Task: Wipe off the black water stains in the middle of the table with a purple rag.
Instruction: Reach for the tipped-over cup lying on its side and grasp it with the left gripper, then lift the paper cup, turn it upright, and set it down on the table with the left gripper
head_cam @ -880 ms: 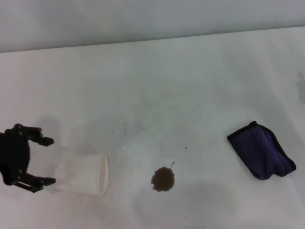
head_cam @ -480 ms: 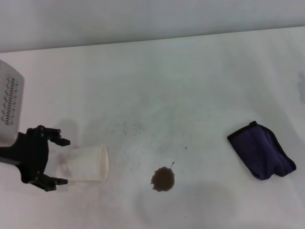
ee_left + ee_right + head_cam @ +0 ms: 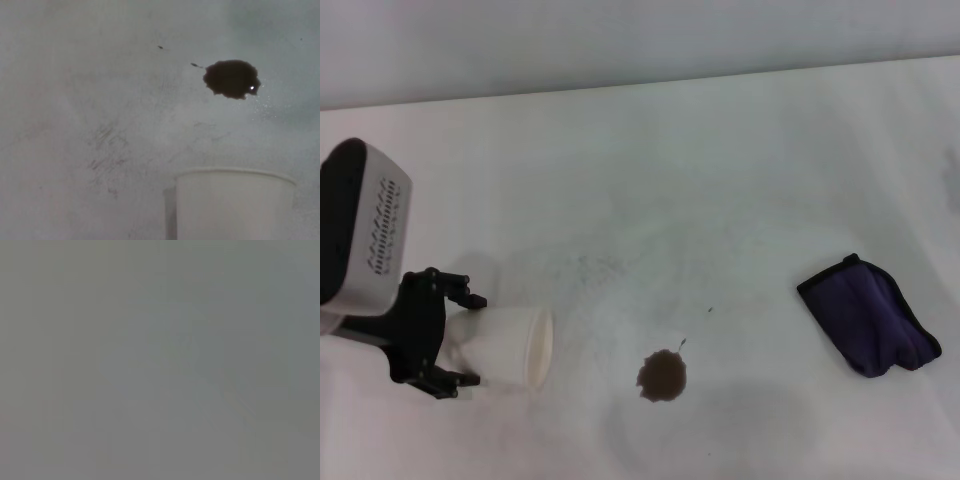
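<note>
The black water stain (image 3: 663,376) is a small dark blot on the white table (image 3: 720,180), near the front middle; it also shows in the left wrist view (image 3: 231,78). The purple rag (image 3: 870,316) lies folded at the right, untouched. A white paper cup (image 3: 510,347) lies on its side at the left, mouth toward the stain; the left wrist view shows it close up (image 3: 232,205). My left gripper (image 3: 463,340) is open, its fingers on either side of the cup's base end. The right gripper is out of view.
Faint grey speckled smudges (image 3: 588,268) mark the table behind the cup and stain. The table's far edge (image 3: 640,85) runs across the back. The right wrist view shows only plain grey.
My left gripper has moved right and down onto the lying cup, its open fingers now straddling the cup's base. The cup has shifted slightly. Rag and stain have not moved.
</note>
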Robot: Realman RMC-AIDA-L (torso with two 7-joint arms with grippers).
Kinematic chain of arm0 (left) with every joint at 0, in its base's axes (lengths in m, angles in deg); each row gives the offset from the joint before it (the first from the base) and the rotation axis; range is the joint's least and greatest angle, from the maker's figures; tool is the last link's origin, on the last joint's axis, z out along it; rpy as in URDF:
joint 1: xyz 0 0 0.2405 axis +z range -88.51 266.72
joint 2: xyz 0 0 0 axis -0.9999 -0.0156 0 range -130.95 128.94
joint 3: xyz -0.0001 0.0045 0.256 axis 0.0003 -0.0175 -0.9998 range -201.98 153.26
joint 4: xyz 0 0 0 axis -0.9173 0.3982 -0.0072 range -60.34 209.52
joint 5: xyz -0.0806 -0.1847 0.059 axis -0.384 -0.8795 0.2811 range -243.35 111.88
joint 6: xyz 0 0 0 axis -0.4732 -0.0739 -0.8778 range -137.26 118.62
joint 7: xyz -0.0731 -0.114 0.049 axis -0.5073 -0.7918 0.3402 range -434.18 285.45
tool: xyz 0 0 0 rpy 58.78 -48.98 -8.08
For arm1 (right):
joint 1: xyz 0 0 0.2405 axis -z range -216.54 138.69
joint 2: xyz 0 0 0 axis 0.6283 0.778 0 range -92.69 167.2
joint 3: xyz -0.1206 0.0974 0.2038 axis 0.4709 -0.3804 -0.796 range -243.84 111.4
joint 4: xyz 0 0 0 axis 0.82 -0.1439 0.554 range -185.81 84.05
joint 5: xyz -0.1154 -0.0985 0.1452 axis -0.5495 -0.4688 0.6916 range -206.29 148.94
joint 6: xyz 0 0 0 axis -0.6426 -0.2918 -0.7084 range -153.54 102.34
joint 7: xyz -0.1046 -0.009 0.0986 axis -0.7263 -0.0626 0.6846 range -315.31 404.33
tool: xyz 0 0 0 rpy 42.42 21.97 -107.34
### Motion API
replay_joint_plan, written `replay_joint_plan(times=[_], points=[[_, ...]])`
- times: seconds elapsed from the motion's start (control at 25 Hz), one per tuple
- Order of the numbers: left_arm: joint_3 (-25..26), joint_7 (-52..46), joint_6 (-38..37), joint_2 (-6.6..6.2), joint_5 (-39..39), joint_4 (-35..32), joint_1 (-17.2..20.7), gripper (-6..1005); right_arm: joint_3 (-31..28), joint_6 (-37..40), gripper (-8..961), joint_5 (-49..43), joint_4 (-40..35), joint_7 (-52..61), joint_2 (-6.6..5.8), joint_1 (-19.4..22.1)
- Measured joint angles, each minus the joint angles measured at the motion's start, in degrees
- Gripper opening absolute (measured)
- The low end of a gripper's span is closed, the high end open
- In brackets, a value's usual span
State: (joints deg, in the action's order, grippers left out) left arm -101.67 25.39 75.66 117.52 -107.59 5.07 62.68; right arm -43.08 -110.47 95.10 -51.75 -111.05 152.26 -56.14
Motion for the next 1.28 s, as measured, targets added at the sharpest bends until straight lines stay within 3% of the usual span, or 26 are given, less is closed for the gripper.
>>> replay_joint_plan(times=[0.28,0.96,1.28], points=[[-2.5,1.13,-4.2,0.37,-2.11,2.27,0.46,874,0.24,-0.42,424,-0.01,-0.26,0.0,0.04,0.15],[-2.61,1.11,-5.12,0.37,-5.82,3.23,1.78,816,0.58,-1.72,424,-0.09,1.33,0.05,0.03,0.61],[4.07,1.49,-6.24,0.32,-17.75,1.93,4.43,808,0.62,-3.08,425,-0.12,1.37,-0.01,-0.05,1.01]])
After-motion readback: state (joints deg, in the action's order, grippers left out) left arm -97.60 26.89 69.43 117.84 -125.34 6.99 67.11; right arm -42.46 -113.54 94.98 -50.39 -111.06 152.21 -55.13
